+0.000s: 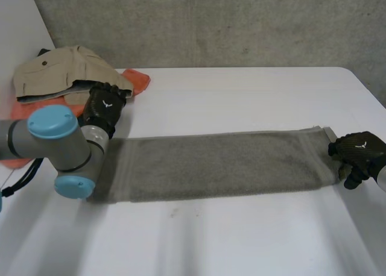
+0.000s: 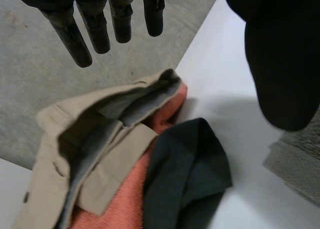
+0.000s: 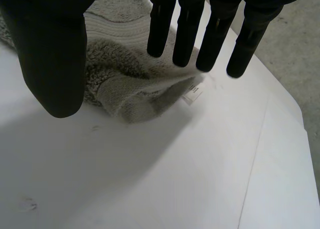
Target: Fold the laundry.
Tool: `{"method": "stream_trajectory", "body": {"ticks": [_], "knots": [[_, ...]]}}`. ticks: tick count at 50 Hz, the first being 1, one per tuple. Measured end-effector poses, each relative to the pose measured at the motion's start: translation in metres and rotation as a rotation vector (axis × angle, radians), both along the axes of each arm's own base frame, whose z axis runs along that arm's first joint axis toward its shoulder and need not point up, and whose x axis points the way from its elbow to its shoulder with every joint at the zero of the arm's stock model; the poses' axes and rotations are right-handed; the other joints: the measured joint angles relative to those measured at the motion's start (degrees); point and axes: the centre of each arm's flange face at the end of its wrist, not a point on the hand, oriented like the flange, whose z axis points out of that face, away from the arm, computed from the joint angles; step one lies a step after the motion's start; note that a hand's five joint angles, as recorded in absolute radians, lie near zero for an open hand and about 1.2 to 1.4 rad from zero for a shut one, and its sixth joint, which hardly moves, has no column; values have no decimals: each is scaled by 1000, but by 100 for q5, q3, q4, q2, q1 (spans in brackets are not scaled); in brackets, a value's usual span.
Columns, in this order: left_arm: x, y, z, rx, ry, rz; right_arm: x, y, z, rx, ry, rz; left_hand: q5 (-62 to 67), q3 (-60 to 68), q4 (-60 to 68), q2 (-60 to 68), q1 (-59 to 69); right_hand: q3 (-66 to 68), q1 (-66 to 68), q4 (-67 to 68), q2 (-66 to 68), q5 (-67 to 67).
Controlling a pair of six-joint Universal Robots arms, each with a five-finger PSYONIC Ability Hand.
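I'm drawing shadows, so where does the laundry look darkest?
Right wrist view: the towel is darkest in the creases of its bunched corner. Left wrist view: the beige jacket is shaded inside its open fold. Head view: the towel lies evenly lit, with no glare on the table.

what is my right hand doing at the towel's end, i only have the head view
observer: The right hand has straight fingers over a bunched corner of the towel, not curled round it.
operator: which corner is it
observer: The one with a small white label, just beneath the fingertips.
operator: and the left hand
observer: The left hand is open and holds nothing. Below it, a dark cloth lies against the orange cloth under the beige garment.
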Motion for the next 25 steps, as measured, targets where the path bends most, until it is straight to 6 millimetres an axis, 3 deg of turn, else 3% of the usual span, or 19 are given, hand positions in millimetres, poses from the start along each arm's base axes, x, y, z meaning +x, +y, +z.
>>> {"method": "stream_trajectory", "body": {"ticks": [9, 13, 20, 21, 25], "knots": [[2, 29, 43, -36, 46, -21, -3, -6, -6, -4, 17, -24, 0, 0, 0, 0, 0, 3578, 3188, 3576, 3592, 3444], [2, 44, 57, -44, 73, -34, -11, -10, -7, -10, 42, -68, 0, 0, 0, 0, 0, 3787, 3188, 3810, 3665, 3547], [5, 66, 75, -53, 121, -52, -47, -23, 4, -77, 132, -210, 0, 0, 0, 0, 0, 3787, 3188, 3828, 3665, 3548], [7, 72, 80, -57, 134, -55, -61, -28, 13, -113, 189, -252, 0, 0, 0, 0, 0, 3787, 3188, 3830, 3665, 3548], [10, 82, 88, -64, 148, -59, -84, -34, 29, -174, 325, -304, 0, 0, 0, 0, 0, 3787, 3188, 3830, 3665, 3548]]}}
